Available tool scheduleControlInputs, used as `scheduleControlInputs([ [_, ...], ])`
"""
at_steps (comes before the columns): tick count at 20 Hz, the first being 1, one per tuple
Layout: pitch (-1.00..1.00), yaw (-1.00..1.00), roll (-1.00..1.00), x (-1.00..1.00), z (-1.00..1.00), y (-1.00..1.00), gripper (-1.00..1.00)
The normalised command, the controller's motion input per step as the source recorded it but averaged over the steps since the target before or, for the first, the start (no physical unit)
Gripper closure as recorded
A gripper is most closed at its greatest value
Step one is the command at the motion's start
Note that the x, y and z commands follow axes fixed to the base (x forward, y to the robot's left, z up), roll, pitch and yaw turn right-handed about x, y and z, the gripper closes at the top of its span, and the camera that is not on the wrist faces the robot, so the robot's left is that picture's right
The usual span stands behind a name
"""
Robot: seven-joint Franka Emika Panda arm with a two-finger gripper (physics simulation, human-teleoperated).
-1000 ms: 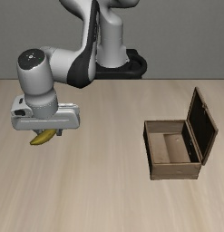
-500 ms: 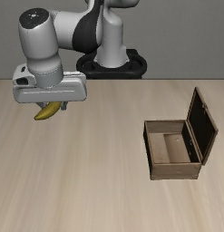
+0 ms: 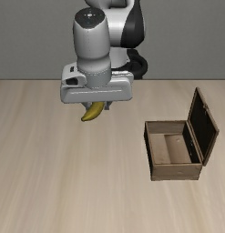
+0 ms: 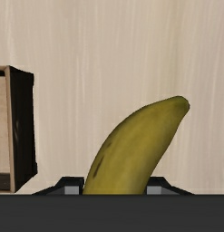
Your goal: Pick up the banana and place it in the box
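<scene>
Jaws pinch a curved, smooth yellow-green banana (image 4: 131,149).

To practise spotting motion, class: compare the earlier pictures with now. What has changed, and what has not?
The claw, shut on the banana, lifted it, then carried it toward the exterior view's right, nearer the box. The grip and the open box stayed unchanged.

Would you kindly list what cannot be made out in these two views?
1. Banana: wrist view, its gripped end hidden behind the pincer; exterior view, its top hidden by the pincer's housing.
2. Box: wrist view, cut off by the picture's edge, so its inside is unclear.
3. Arm: exterior view, upper links cut off by the edge.
</scene>
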Motion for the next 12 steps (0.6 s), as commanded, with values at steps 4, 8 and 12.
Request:
scheduleControlInputs([
  [4, 0.0, 0.0, 0.0, 0.0, 0.0, 1.0, 1.0],
  [8, 0.0, 0.0, 0.0, 0.0, 0.0, 1.0, 1.0],
  [12, 0.0, 0.0, 0.0, 0.0, 0.0, 1.0, 1.0],
])
